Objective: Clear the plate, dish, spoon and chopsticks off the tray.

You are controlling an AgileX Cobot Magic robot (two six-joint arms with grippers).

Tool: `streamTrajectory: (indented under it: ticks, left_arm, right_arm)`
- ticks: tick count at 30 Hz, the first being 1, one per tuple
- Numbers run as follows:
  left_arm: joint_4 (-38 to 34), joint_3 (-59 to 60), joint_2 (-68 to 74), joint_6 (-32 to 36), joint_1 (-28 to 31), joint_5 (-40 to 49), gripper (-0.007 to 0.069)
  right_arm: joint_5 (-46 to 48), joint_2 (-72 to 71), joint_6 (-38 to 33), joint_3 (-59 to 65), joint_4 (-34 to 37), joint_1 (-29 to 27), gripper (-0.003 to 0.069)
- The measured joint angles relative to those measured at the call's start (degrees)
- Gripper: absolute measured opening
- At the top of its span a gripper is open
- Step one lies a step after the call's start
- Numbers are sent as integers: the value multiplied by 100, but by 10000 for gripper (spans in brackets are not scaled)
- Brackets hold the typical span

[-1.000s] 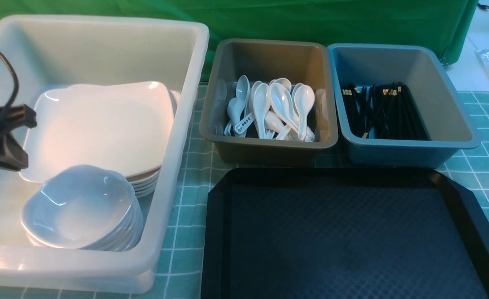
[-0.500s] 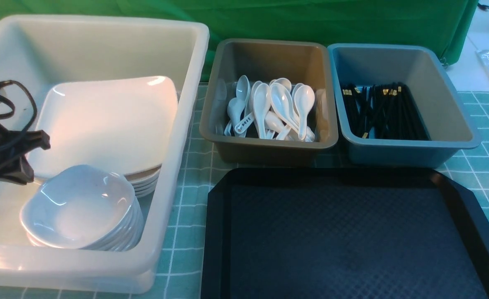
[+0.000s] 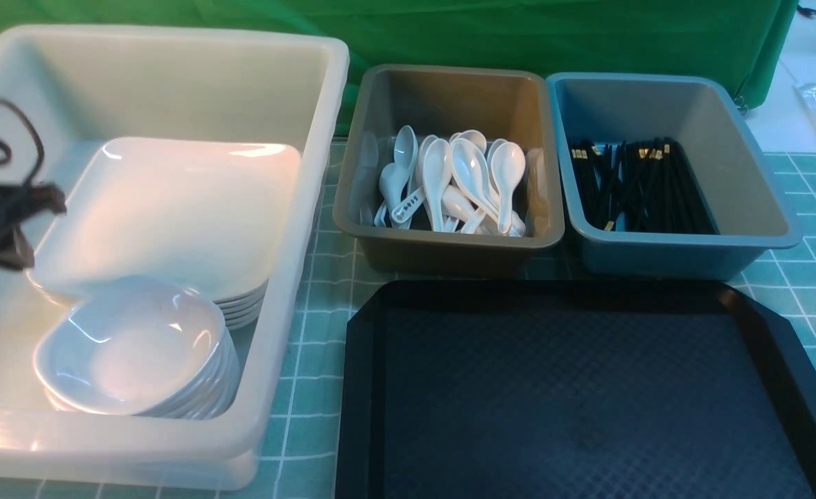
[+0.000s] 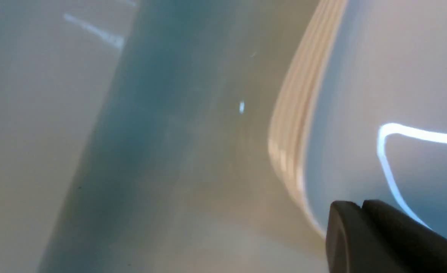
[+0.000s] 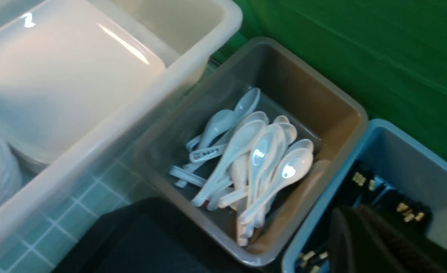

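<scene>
White tub [image 3: 314, 138] sits at the bench's left side, biggest item. Black tray [image 3: 363, 388] takes the near right part of the bench, its textured floor bare. Plate [image 3: 165, 208] lies on top of a stack of plates [image 3: 245, 308] inside the white tub, toward its far right corner, lying flat. Brown tub [image 3: 449, 93] stands at the far middle of the bench, just beyond the tray's far edge; blue tub [image 3: 747, 173] right beside it, walls near or touching, can't tell which. Stack of small dishes [image 3: 131, 346] in the white tub's near part, overlapping the plate stack's near edge. Heap of white spoons [image 3: 463, 180] in the brown tub, one with dark lettering on the handle [image 3: 408, 206]. Black chopsticks [image 3: 636, 184] bundled on the blue tub's floor, gold tips at the far end. Left gripper [image 3: 6, 222] over the white tub's left side, just beside the plate's left edge, blurred; jaws pressed together in the left wrist view, nothing between them. Right gripper [image 5: 364, 242] shows only in its own wrist view, above the blue tub, jaws pressed together, holding nothing.
</scene>
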Motion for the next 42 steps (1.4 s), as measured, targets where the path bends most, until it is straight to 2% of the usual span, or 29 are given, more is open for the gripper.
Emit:
streamTrajectory:
  ticks: [6, 13, 17, 18, 20, 21, 24, 26, 31, 39, 42]
  left_arm:
    - [-1130, -227, -917, 894, -116, 364, 14]
    - [-1382, -227, -2029, 1270, -1297, 541, 14]
    - [-1383, -227, -2637, 1358, -2493, 629, 14]
    - [-1360, -227, -2839, 1388, -2867, 702, 14]
    - [-1309, -210, -3038, 1410, -3260, 748, 14]
    - [-1297, -135, -3178, 1410, -3516, 732, 14]
    - [-1257, 410, -3747, 1384, -3965, 419, 14]
    - [-1280, 938, -4173, 1268, -4097, 104, 14]
    - [-1332, 2490, -5316, 1102, -4131, -743, 14]
    - [-1483, 4544, -6763, 694, -4131, -2128, 14]
    - [-1527, 4971, -7025, 687, -4131, -2612, 14]
  right_arm:
    - [0, -467, 170, 58, -700, 0, 35]
    - [-13, -1784, 591, 817, -985, 0, 35]
    - [-530, -3055, 1029, 2343, -1131, 0, 35]
    - [-994, -3572, 1301, 3059, -1220, 0, 35]
    - [-1549, -4130, 1595, 3848, -1355, 0, 35]
    - [-2119, -4710, 1940, 4785, -1542, 0, 35]
    - [-3192, -5961, 2811, 6433, -2094, 0, 35]
    - [-3821, -6796, 3333, 7376, -2493, 0, 35]
    - [-4746, -8086, 3666, 9066, -2751, 0, 41]
    - [-4956, -8789, 3898, 9783, -2793, 0, 80]
    - [-4982, -8797, 3910, 9811, -2800, 0, 101]
